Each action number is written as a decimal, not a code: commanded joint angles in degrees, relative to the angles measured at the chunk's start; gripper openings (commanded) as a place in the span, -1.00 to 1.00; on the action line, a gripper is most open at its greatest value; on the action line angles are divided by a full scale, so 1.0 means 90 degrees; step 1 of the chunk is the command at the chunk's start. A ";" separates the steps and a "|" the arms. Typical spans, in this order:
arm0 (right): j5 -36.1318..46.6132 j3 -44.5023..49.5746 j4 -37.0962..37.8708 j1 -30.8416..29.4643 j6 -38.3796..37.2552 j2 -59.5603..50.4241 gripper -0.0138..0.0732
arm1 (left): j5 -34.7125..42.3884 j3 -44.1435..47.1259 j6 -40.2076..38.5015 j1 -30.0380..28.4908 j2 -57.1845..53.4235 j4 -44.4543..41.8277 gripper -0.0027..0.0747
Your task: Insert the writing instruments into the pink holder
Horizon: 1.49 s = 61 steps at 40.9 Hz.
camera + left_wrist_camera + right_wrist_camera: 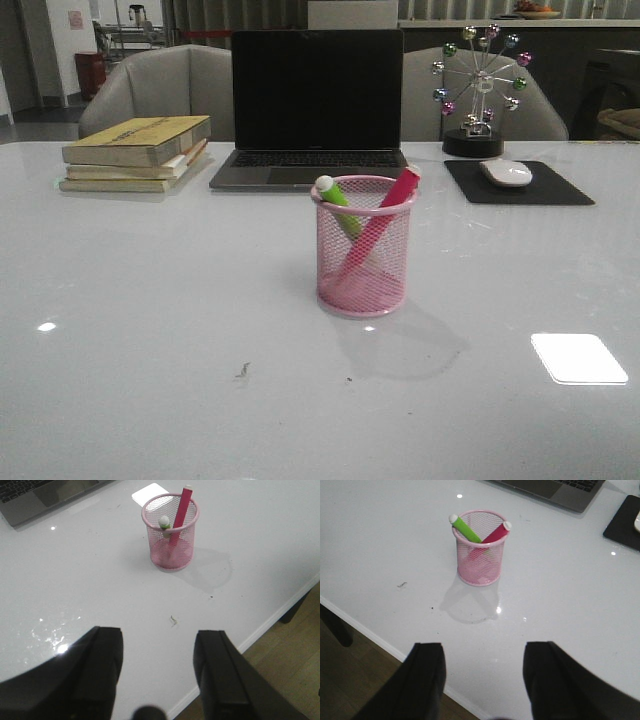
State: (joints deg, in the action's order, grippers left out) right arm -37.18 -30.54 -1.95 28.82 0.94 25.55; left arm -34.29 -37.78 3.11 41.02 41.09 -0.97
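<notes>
Looking done: pink marker & green marker both leaning crossed inside pink holder, mid-worktop. Left claw & right claw both hanging open, empty (well apart from holder). Next: prob. nothing, just parking.

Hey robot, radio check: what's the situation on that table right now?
Left gripper open, empty. Right gripper open, empty. Pink marker and green marker both in pink holder, crossed, leaning on rim. Nothing in the way.
</notes>
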 commanded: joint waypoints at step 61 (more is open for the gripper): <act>0.0181 -0.0167 0.0067 -0.0040 0.0010 0.0019 -0.55 | 0.4137 0.3946 -0.0197 -0.3877 -0.4373 0.0108 -0.70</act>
State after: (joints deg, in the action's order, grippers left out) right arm -39.33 -30.45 -1.95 28.82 0.94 25.50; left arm -5.48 -3.89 1.74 9.63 4.66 -2.30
